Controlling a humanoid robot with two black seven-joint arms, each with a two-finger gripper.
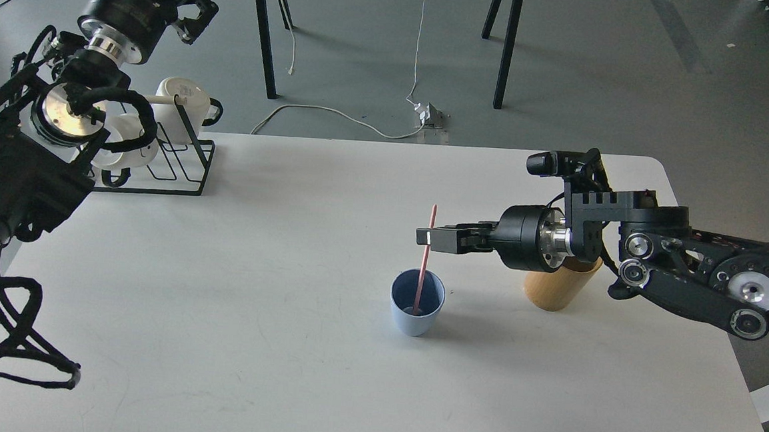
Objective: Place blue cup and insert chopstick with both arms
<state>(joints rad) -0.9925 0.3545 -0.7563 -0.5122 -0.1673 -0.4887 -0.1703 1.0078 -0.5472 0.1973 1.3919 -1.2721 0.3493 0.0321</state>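
Chopstick (425, 258): thin, stiff, light, pinched upper-shaft by right hand (425, 236), tip inside blue cup (417, 303); cup tips easily. Left hand (194, 4) raised, state unclear.

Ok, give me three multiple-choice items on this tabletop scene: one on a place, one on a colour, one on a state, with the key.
1. Where is the lower end of the long thin pale-pink chopstick?
A. Inside the small light-blue tapered cup
B. Inside the tan bamboo cylinder
C. Flat on the white table

2. What colour is the wire rack at the table's far left?
A. Red
B. Black
C. Yellow

3. What is the right gripper doing?
A. Hanging open and empty
B. Gripping the cup's rim
C. Shut on the chopstick

Key: 1 A, the stick's tip sits within the cup's darker interior. 2 B, its thin wires are black beside the white mugs. 3 C, the fingers close on the stick above the cup.
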